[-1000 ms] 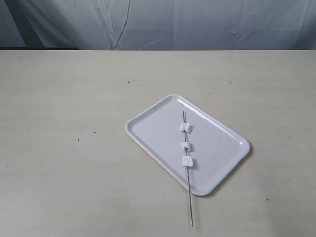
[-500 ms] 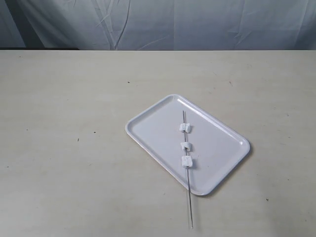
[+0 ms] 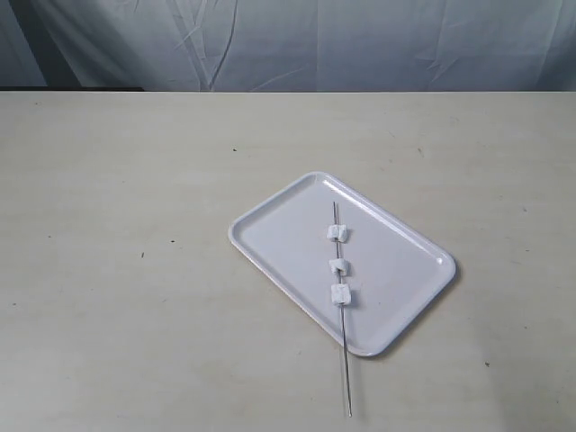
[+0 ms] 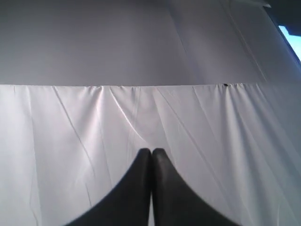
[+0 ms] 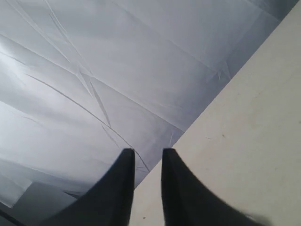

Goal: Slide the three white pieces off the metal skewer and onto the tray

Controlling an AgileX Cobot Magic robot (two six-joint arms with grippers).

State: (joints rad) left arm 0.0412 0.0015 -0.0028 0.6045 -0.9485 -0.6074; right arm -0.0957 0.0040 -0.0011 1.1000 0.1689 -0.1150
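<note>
- Pale beige tabletop (image 3: 135,270) lies wide and bare around the flat white rectangular plastic tray (image 3: 279,238).
- Thin silver metal skewer (image 3: 344,360) crosses the tray, one end overhanging its rim; three small white soft cubes (image 3: 338,265) sit along it.
- Left gripper (image 4: 151,153) tips together, right gripper (image 5: 148,153) tips slightly apart; both face white cloth (image 4: 70,141).

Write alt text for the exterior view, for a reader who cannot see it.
A thin metal skewer threaded through three white pieces lies across a white tray, its near end sticking out over the rim onto a pale table. A creased grey cloth hangs behind.
</note>
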